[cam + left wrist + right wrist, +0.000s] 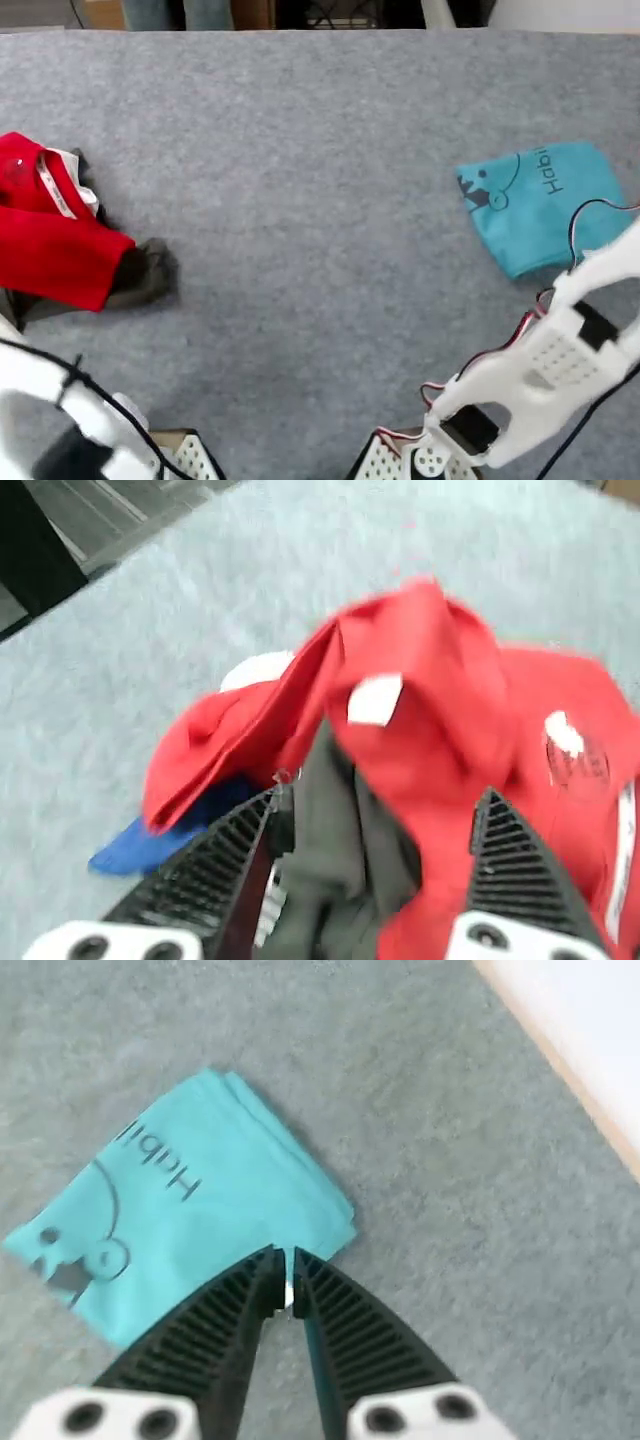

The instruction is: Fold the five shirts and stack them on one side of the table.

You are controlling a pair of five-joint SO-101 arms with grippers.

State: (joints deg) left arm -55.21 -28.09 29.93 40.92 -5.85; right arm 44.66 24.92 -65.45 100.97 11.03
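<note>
Desk (300, 200): folded teal shirt (540, 200) at one side; right claw (283, 1260) closed, empty, at its edge. Opposite side: red shirt (45, 240) heaped on dark grey shirt (140, 272); left claw (380, 798) spread open over both.

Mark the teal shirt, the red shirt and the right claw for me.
teal shirt (535, 225), high view, middle of the folded front.
red shirt (55, 255), high view, its bunched body.
right claw (283, 1260), right wrist view, between the fingertips.

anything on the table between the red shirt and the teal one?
Nothing. In the high view the grey mat between the red shirt and the teal shirt is bare.
</note>
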